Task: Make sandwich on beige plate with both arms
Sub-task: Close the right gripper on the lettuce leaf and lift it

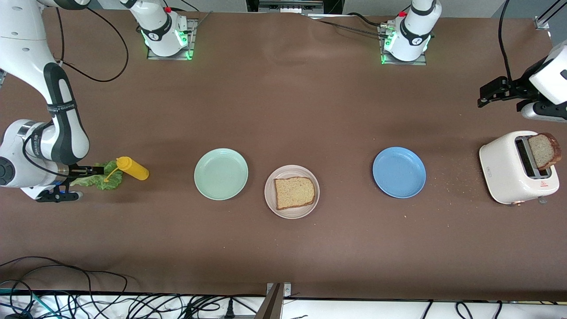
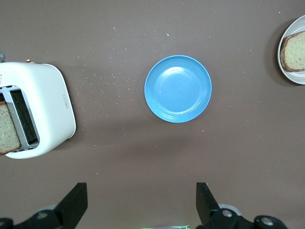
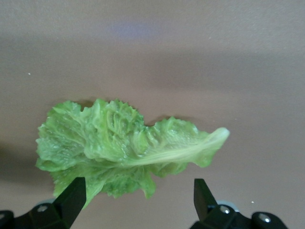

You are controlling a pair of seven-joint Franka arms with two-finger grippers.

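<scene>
Beige, round, the matte plate (image 1: 292, 212) at the table's middle carries one tan bread slice (image 1: 294, 192), awaiting filling. Right gripper (image 3: 136, 200) hovers wide open over the ruffled green lettuce leaf (image 3: 119, 148); left gripper (image 2: 142, 204) waits, open and empty, above the white toaster (image 1: 514, 170) holding another slice (image 1: 544, 150).

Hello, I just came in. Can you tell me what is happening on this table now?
Two robot arms are making a sandwich. One bread slice already lies on the beige plate. The right gripper is open over the lettuce leaf at its end of the table, beside a yellow bottle. The left gripper hangs open above the table near the white toaster, where a second slice sticks out. The mint plate and blue plate hold nothing.
</scene>
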